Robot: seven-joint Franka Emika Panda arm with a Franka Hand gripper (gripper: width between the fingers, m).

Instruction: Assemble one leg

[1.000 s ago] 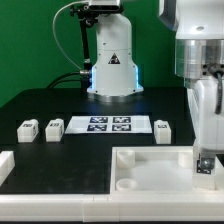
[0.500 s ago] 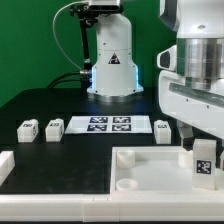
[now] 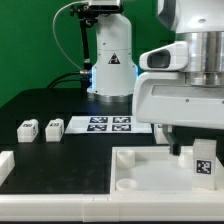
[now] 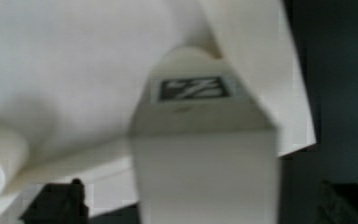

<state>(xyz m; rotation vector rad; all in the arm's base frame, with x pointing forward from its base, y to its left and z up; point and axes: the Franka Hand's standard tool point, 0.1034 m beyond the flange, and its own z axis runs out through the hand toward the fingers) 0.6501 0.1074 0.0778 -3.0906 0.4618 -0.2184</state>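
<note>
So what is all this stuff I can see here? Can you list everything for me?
leg: one, white with a black-and-white tag, standing on the tray's right corner in the exterior view, under the gripper.
loose legs: two, white, tagged, on the table at the exterior view's left.
tray: one, large, white, round corner sockets, near edge.
marker board: one, flat, white, several tags, table middle.
white block: one, far left edge.
table: black.
robot base: white, at the back.
gripper: a black finger shows below the arm's body in the exterior view.
</note>
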